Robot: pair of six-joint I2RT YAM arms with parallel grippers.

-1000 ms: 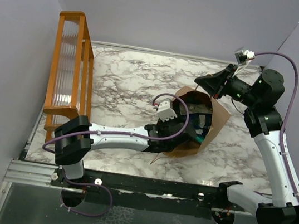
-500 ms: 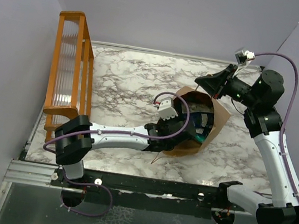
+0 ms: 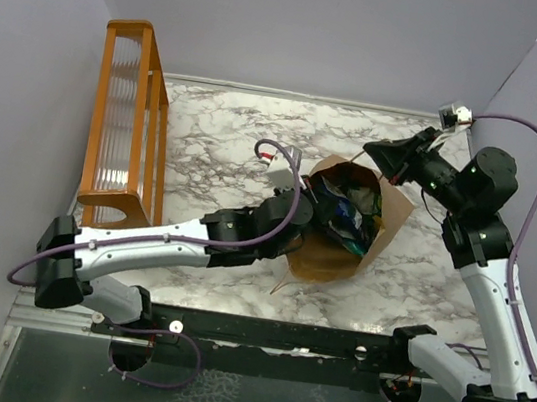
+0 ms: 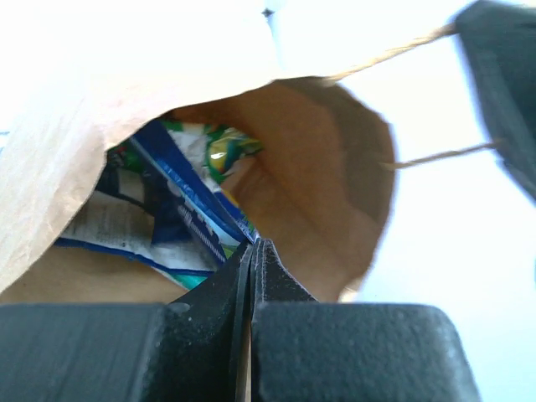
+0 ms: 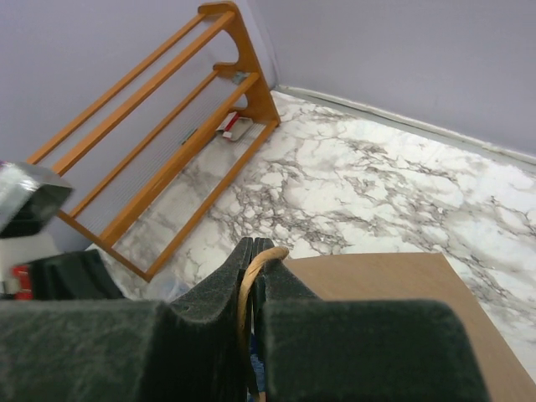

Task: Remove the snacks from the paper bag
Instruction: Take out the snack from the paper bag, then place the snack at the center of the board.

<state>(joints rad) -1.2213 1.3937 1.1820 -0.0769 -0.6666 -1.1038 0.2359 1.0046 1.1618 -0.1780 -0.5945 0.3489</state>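
Top external view: your left gripper (image 3: 314,208) sits at the mouth of the paper bag (image 3: 320,259), jaws pinching the edge of a blue snack packet. Snacks (image 3: 350,211) lie inside the bag, mid-table. Your right gripper (image 3: 370,152) pinches the bag's handle (image 5: 248,285) tight above its far rim.

It looks like a robotics lab's test booth, nobody's home. Plain lavender walls (image 3: 325,27) close in three sides of a small marble-patterned counter (image 3: 218,133). Two white-and-black robot arms, the left arm (image 3: 141,243) and the right arm (image 3: 504,317), are bolted to a black metal rail (image 3: 259,333) along the near edge. Purple cables (image 3: 513,119) loop over them, and a small camera (image 3: 455,116) rides on each wrist. An orange wooden rack (image 3: 127,99) and a brown paper bag (image 3: 325,260) sit there like set props.
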